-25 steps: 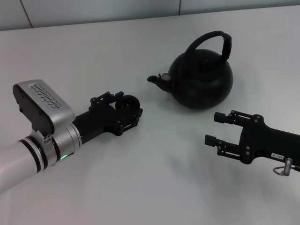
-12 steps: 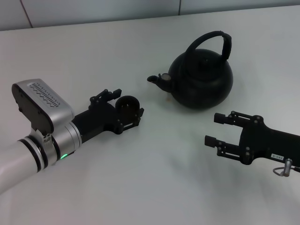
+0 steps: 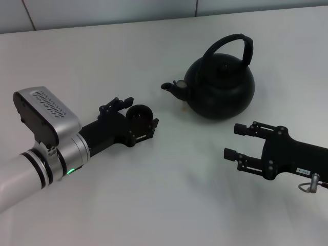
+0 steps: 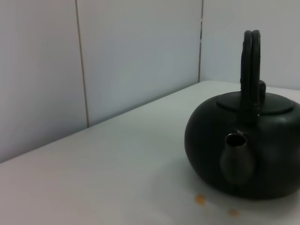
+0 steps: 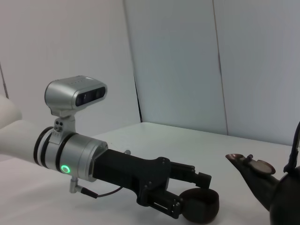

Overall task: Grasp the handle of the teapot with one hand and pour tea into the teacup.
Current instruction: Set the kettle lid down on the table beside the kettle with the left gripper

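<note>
The matte-black teapot (image 3: pixel 220 89) stands on the white table, spout toward my left arm, with its arched handle (image 3: pixel 233 40) upright. It also stands at the right of the left wrist view (image 4: pixel 248 150). The small black teacup (image 3: pixel 139 115) sits on the table between the fingers of my left gripper (image 3: pixel 141 111), left of the spout. The fingers are spread a little around the cup, and the far one stands slightly off it. The right wrist view shows the cup (image 5: pixel 200 205) at that gripper (image 5: pixel 190 194). My right gripper (image 3: pixel 231 139) is open and empty, low in front of the teapot.
A pale wall runs behind the table's far edge (image 3: pixel 154 21). Two small orange spots (image 4: pixel 200 199) lie on the table by the teapot's base. The left arm's silver wrist camera housing (image 3: pixel 46 115) sits at the left.
The left gripper's far finger has moved slightly outward from the teacup. The teapot and the right arm have not moved.
</note>
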